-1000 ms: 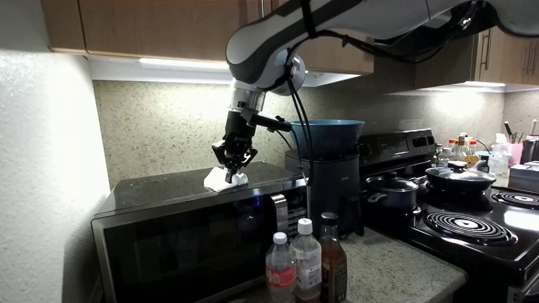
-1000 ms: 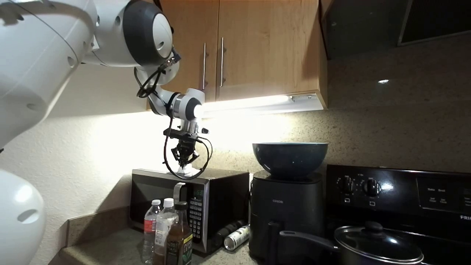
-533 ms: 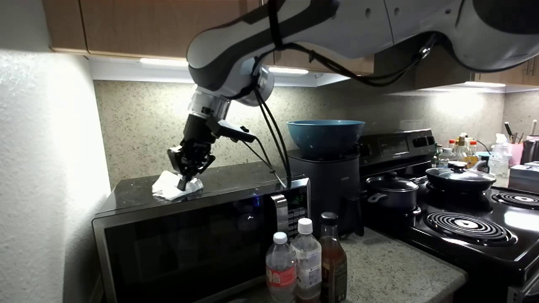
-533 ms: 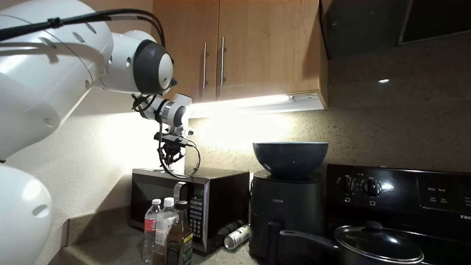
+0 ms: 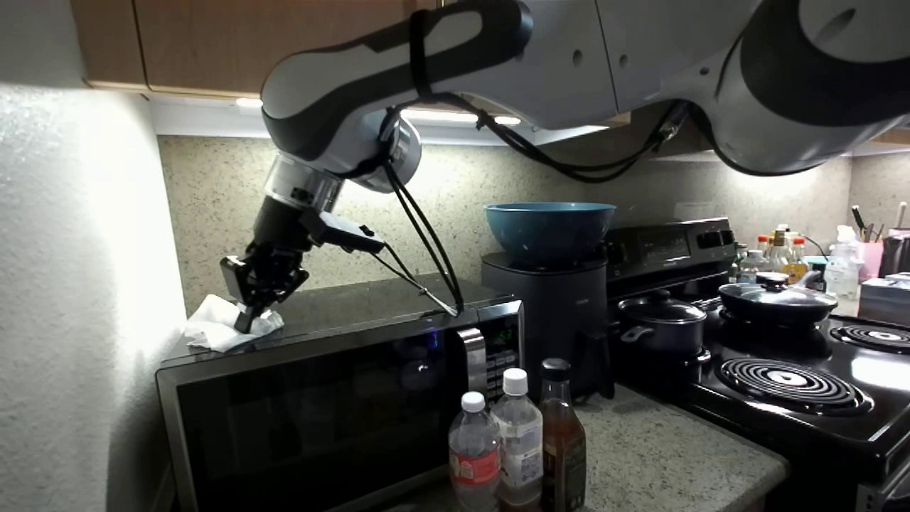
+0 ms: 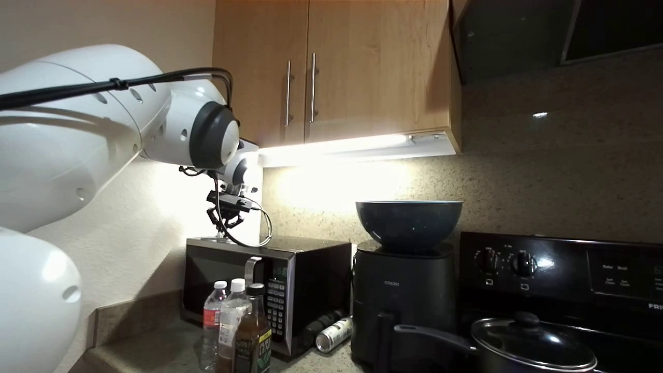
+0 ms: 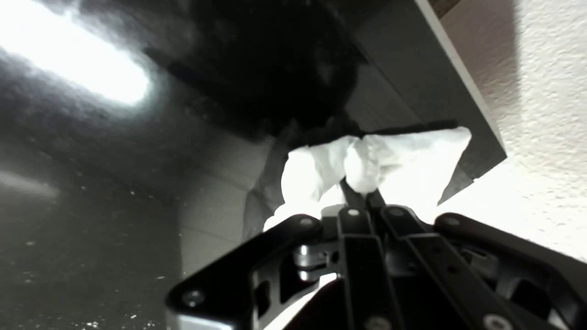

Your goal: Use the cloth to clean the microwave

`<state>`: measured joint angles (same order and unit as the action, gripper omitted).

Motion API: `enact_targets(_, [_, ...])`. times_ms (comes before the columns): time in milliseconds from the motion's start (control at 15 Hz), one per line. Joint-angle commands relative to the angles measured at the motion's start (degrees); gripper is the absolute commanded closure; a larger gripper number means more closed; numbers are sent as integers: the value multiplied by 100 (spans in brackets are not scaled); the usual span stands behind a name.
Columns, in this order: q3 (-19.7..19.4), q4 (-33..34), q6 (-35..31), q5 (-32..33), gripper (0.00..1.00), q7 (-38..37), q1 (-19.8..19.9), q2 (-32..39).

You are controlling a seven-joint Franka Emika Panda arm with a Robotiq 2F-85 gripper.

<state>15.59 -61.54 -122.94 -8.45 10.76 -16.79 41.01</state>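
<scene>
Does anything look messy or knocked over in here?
Yes! In an exterior view, a pale, printed cylindrical can lies on its side beside the boxy black microwave, though cans usually stand. Tiny white specks make the microwave's glossy top look dirty.

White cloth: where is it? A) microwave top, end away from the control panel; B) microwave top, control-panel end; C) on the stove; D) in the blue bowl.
A: in an exterior view the end effector pinches the white cloth on the microwave, by the side wall.

the cloth (image 5: 212,326) is white, the microwave (image 5: 313,412) mostly black
</scene>
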Motion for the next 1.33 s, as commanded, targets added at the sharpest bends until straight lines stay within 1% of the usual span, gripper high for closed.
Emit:
enact_targets(0, [-50,822,349,108,94,307,10,555])
enact_targets(467, [-698,900,74,1135,94,141,-259,662])
enact_targets(933, [-1293,1149,-251,1924,94,114,-388,943])
enact_targets(1133, [-1611,1088,-330,2209,94,-181,-434,915])
enact_targets(1267, [-1884,900,-311,2380,95,-649,-482,777])
